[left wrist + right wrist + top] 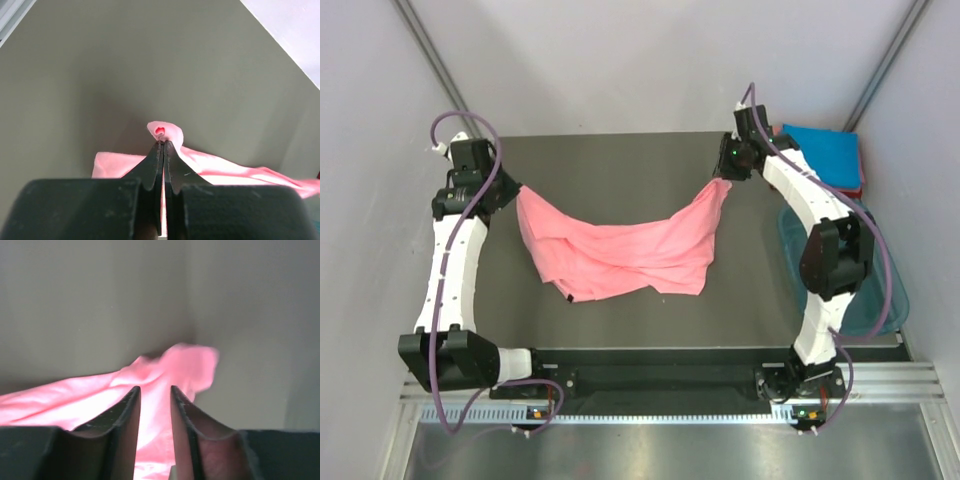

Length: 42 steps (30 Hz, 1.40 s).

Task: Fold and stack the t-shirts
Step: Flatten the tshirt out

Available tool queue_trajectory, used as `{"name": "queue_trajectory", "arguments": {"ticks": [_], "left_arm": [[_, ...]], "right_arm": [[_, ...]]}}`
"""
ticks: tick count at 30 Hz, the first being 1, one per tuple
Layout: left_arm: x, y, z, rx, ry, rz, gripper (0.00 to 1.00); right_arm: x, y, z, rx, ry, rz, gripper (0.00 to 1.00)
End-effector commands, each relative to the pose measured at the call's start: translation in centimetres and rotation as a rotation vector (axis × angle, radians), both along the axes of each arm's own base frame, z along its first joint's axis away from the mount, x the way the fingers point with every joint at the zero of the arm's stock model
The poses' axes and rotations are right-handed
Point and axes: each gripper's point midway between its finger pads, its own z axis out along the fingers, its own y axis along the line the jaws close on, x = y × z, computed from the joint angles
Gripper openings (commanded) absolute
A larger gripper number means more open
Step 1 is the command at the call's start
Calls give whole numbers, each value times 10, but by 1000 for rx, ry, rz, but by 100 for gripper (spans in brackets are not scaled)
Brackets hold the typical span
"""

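Note:
A salmon-pink t-shirt (620, 250) hangs in a sagging swag over the dark table (620, 160), its middle bunched on the surface. My left gripper (515, 190) is shut on the shirt's left corner; in the left wrist view a small pink tuft (167, 131) pokes out past the pinched gripper tips (164, 142). At the far right my right gripper (728, 180) has its jaws apart. In the right wrist view the pink cloth (190, 362) shows blurred through the gap of that gripper (155, 388). A folded bright blue t-shirt (825, 150) lies on the table's far right corner.
A translucent teal tub (890, 300) stands on the right side of the table, partly behind the right arm. A red edge (863, 182) shows under the blue shirt. Grey walls close in on both sides.

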Motion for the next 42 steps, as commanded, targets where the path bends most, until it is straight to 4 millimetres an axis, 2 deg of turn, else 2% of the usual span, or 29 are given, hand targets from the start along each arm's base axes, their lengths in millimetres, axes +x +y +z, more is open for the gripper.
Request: {"name": "queue_trajectory", "arguments": {"ticks": [1, 3, 4, 5, 6, 7, 8, 10, 11, 12, 14, 15, 16, 17, 23, 27, 31, 35, 37, 42], "left_arm": [[10, 3, 22, 10, -102, 7, 0], [7, 5, 21, 23, -103, 15, 0], [6, 7, 19, 28, -101, 17, 0], [5, 7, 18, 31, -102, 18, 0], [4, 6, 19, 31, -111, 18, 0], [3, 6, 18, 31, -113, 16, 0], [4, 6, 17, 30, -118, 17, 0], [5, 4, 15, 16, -122, 13, 0], [7, 3, 12, 9, -118, 9, 0], [8, 1, 11, 2, -116, 4, 0], [8, -3, 5, -24, -105, -3, 0], [10, -4, 7, -31, -129, -7, 0], [9, -6, -2, -49, -123, -6, 0], [9, -11, -2, -68, -133, -24, 0], [13, -21, -10, -99, -116, -70, 0], [12, -17, -7, -67, -121, -70, 0], [14, -19, 2, -73, -138, -81, 0], [9, -19, -1, -62, -137, -81, 0], [6, -21, -2, -60, -131, -99, 0], [3, -17, 11, -42, -157, -85, 0]], "right_arm": [[14, 6, 49, 38, -144, 13, 32], [-9, -2, 38, -5, -63, -53, 34], [-20, -14, 46, -35, -67, -121, 34], [-33, -20, 43, -39, -35, -171, 34], [-58, -22, 21, -26, 57, -243, 34], [-74, -24, 29, 8, 58, -275, 35], [-97, -24, 4, 8, 130, -299, 36], [-124, -20, 2, 98, 175, -408, 36], [-145, -13, -18, 105, 242, -415, 36], [-155, -10, -23, 147, 284, -498, 35], [-181, 2, -34, 148, 334, -513, 35], [-186, 8, -37, 177, 346, -565, 36], [-185, 14, -38, 200, 325, -581, 36], [-195, 22, -49, 196, 347, -580, 38], [-203, 52, -78, 239, 466, -637, 39], [-205, 56, -96, 218, 495, -680, 39], [-215, 50, -115, 151, 543, -713, 39], [-229, 49, -136, 155, 603, -748, 39], [-227, 54, -139, 182, 599, -761, 39], [-229, 61, -151, 152, 634, -765, 37]]}}
